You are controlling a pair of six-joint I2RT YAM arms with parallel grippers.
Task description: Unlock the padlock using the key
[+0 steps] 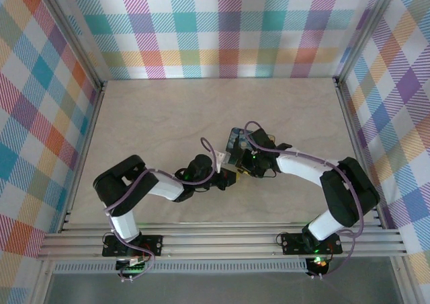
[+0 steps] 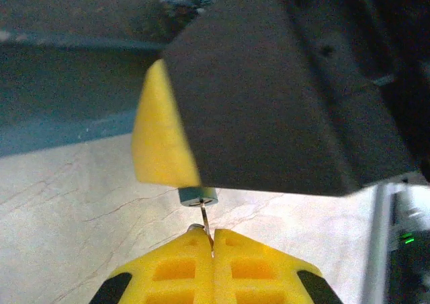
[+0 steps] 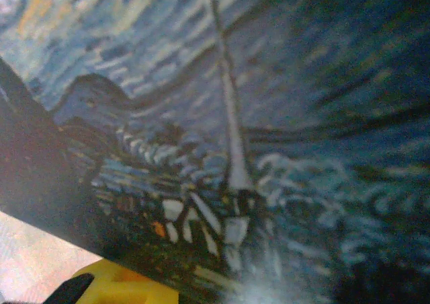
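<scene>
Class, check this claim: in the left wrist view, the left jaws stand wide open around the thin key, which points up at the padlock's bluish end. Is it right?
One error: the left wrist view shows the left gripper with its jaws shut on the thin key, not wide open. The key does point up at the padlock's bluish end.

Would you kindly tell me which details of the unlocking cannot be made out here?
Padlock body: left wrist view, hidden behind right claw.
Key tip: same view, too thin to tell whether inserted.
Right claw's grip: right wrist view, blocked by blurred blue box.
</scene>
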